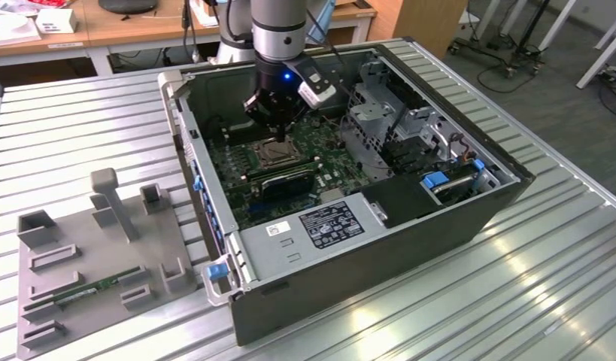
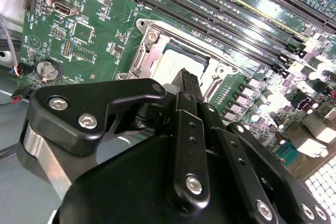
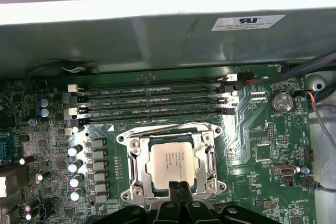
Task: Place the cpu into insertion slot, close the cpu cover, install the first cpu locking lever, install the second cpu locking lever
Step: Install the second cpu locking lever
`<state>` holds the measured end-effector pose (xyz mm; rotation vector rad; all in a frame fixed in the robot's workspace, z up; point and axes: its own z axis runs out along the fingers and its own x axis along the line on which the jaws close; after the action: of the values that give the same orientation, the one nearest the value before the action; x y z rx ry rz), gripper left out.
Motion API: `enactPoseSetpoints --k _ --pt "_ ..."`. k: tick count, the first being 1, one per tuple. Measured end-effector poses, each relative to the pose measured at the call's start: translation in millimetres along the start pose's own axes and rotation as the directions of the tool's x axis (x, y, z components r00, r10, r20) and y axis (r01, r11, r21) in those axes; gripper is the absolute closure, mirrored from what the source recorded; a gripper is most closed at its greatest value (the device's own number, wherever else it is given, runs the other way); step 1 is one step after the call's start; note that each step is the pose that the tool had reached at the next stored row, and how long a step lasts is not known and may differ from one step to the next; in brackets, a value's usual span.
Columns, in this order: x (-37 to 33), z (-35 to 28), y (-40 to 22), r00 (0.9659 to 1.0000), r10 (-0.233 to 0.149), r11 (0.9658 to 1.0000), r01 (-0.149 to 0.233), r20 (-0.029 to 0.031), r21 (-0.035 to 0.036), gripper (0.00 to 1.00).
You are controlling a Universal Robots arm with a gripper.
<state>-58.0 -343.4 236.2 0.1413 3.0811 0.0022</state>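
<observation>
In both wrist views the one gripper (image 3: 179, 186) comes first — its two black fingers (image 2: 187, 85) pressed together, pinching nothing, with their tips just above the near edge of the socket. Under them lies the single cpu (image 3: 173, 162), its pale metal face seated flat in the insertion slot (image 3: 131, 170). One cpu cover (image 3: 209, 161) lies closed round it, a silvery frame with the chip showing through its cut-out centre. Whether the locking levers are latched I cannot tell.

Beyond the socket run four long dark memory slots (image 3: 157, 98) side by side, then the grey case wall (image 3: 105, 40).

In the exterior view the arm reaches down into one open computer case (image 1: 408, 248) on the slatted metal table (image 1: 548, 301); at the exterior view's left stands one grey fixture block (image 1: 47, 301) holding one green memory stick (image 1: 92, 288).
</observation>
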Motion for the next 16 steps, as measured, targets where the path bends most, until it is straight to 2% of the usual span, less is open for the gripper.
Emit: enactPoseSetpoints --k 16 --pt "-0.3 -0.2 -2.8 1.0 0.0 1.0 0.0 0.0 0.0 0.89"
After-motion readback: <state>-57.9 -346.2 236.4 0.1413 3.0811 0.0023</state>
